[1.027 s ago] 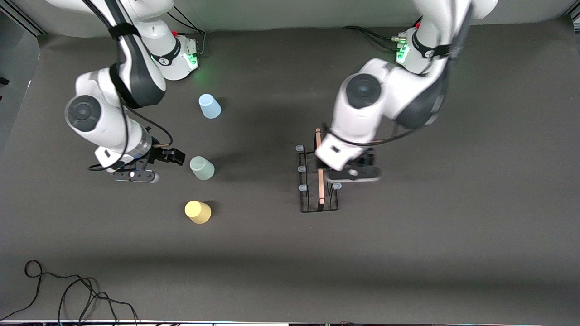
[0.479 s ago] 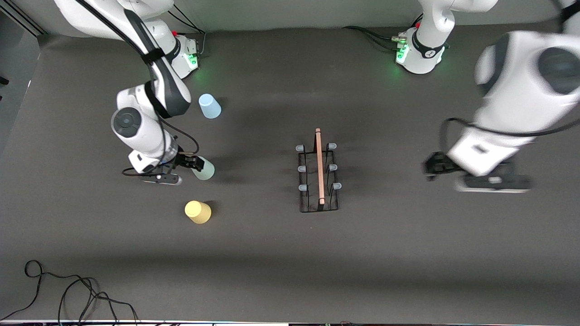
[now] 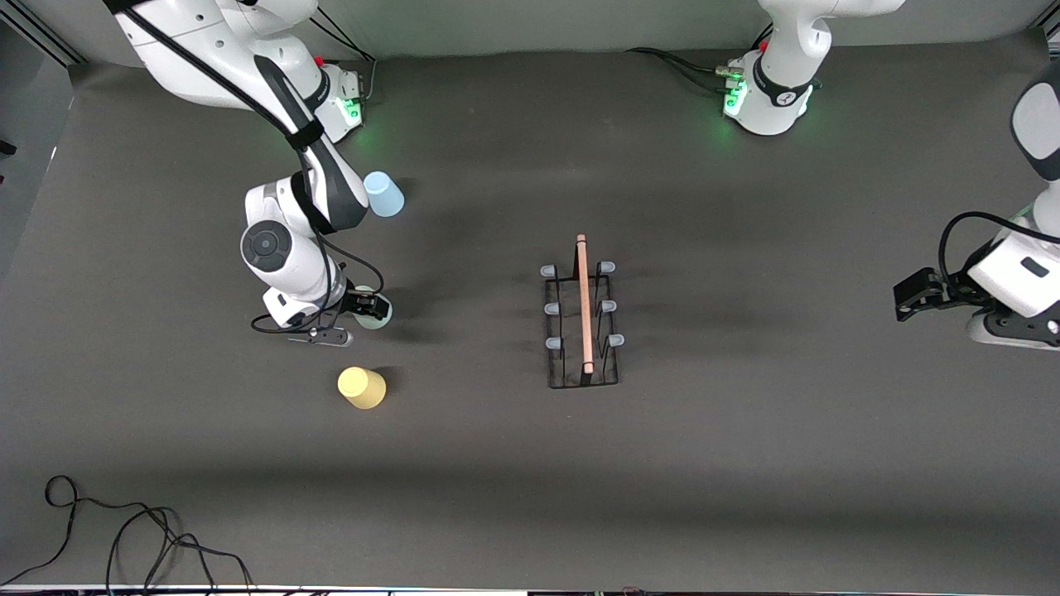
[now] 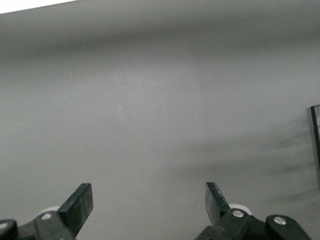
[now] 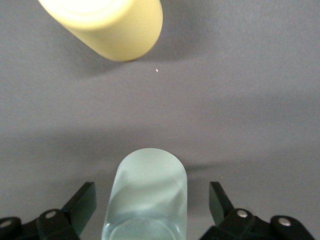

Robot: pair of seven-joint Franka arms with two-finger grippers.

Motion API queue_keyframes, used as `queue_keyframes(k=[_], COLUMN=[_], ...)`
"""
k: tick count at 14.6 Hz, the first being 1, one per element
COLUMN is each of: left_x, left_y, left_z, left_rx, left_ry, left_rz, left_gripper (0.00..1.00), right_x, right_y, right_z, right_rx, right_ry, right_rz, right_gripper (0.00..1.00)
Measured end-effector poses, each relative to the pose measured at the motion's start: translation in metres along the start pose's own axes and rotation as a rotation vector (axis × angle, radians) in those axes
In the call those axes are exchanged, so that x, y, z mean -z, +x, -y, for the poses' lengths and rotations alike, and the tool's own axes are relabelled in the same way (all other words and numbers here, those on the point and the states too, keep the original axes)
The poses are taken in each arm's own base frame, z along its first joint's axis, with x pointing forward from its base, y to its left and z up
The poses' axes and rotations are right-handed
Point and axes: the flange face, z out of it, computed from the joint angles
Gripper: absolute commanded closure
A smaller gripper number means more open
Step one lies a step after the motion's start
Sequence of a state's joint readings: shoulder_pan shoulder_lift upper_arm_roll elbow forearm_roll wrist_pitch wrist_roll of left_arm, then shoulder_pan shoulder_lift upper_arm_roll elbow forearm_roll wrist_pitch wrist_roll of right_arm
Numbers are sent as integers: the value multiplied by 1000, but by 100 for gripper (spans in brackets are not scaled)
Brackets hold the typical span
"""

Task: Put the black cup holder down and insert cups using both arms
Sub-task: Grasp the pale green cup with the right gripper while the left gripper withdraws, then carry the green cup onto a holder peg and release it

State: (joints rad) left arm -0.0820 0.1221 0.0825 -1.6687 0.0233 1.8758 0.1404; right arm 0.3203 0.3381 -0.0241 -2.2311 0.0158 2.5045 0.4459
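Observation:
The black cup holder (image 3: pixel 584 308) stands on the dark table with no cup on its pegs. My right gripper (image 3: pixel 368 305) is open around the pale green cup (image 3: pixel 383 314). In the right wrist view that pale green cup (image 5: pixel 150 185) lies between the fingers of the right gripper (image 5: pixel 151 192), with a gap on each side. The yellow cup (image 3: pixel 362 387) sits nearer the front camera, and the yellow cup (image 5: pixel 107 25) also shows past the green one. The light blue cup (image 3: pixel 383 194) sits close to the right arm's elbow. My left gripper (image 3: pixel 907 296), open and empty, hangs over the left arm's end of the table; its left gripper (image 4: pixel 148 192) faces bare table.
Loose black cables (image 3: pixel 124 530) lie at the table's near corner on the right arm's end. The green-lit arm bases (image 3: pixel 339 108) (image 3: pixel 766 95) stand along the back edge. Bare mat lies between the cups and the cup holder.
The left arm left the cup holder and swung out to its own end of the table. The right gripper moved to the pale green cup and now has its fingers around it.

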Motion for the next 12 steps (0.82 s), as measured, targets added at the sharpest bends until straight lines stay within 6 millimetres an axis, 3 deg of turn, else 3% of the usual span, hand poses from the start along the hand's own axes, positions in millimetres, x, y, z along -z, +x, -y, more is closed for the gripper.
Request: queue_keyframes(k=[1,2,4,5,9,12], left_x=[0,0,-1,-1,4,5], left_y=[0,-1,-4,-5,-11,-11], left_z=[1,2,6,6,1,-2], left_rx=[-8,-13,-31,-38,-55,-62], left_ry=[-1,-1,-4,-6,-16,-16], left_rz=[4,6,25,38,85,84], left_gripper=[0,0,0,0,0,0], right_x=[-4,-7,-7,-6,3,23], right_y=[-1,-3,-8,-10,-9,-5], right_z=[-1,-1,4,6,9,14], right_rx=[0,2,12,16,19,10], right_ry=[-6,-13,-23,-26,-20,-16], right_rz=[11,26,46,50,39,33], right_gripper=[0,6,72,96,100,100])
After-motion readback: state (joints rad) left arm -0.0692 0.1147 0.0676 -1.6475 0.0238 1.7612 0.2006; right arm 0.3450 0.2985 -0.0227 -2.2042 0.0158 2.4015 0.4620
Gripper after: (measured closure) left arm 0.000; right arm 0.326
